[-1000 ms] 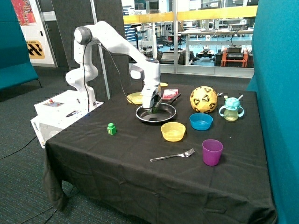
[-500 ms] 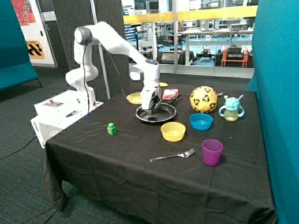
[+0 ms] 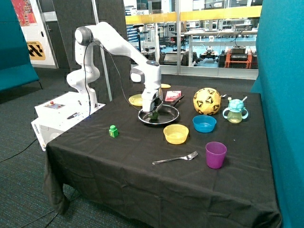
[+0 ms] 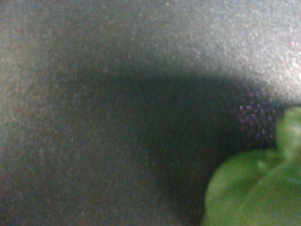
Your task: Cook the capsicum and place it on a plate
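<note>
The gripper (image 3: 152, 112) reaches down into the dark metal frying pan (image 3: 170, 117) near the middle of the table. The dark green capsicum (image 3: 154, 115) is right at the gripper's tip, low in the pan. In the wrist view the capsicum (image 4: 256, 188) fills one corner, close over the grey pan floor (image 4: 117, 108). Whether the gripper holds it does not show. The flat yellow plate (image 3: 137, 99) lies just behind the pan, partly hidden by the arm.
In front of the pan are a yellow bowl (image 3: 175, 134), a blue bowl (image 3: 204, 123), a purple cup (image 3: 215, 155) and a fork (image 3: 175, 158). A yellow ball (image 3: 206, 100), a sippy cup (image 3: 235, 111) and a red packet (image 3: 172, 95) stand behind. A bright green blocky toy (image 3: 113, 131) sits nearer the robot base.
The gripper has shifted slightly across the pan toward the robot-base side, staying low. The capsicum stays at its tip.
</note>
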Robot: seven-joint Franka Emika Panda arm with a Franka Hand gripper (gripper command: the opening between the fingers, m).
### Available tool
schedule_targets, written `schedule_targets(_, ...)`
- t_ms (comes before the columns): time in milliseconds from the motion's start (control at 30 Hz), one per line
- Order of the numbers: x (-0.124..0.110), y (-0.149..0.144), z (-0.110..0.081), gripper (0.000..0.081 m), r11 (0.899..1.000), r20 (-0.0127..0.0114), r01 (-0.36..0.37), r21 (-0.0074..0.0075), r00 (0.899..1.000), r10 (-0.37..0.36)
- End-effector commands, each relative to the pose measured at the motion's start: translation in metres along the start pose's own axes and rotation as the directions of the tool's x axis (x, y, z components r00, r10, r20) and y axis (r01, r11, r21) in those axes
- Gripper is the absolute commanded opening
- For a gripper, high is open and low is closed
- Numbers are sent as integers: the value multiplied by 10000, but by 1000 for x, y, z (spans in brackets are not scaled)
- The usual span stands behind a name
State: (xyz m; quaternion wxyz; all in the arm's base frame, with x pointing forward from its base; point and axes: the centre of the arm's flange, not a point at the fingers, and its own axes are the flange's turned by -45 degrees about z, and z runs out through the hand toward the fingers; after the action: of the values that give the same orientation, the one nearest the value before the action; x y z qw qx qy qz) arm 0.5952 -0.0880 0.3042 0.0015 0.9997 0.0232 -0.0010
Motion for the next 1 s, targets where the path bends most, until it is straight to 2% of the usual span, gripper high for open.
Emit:
schedule_targets(0,-2,1,-1,746,10000,-21,29,29,10000,-29)
schedule_targets(300,-2,-1,-8,759,10000,-21,74,29,10000,-74)
schedule_targets(967,-10,-15,-55,730,9988,-22,492,28,9988,-492)
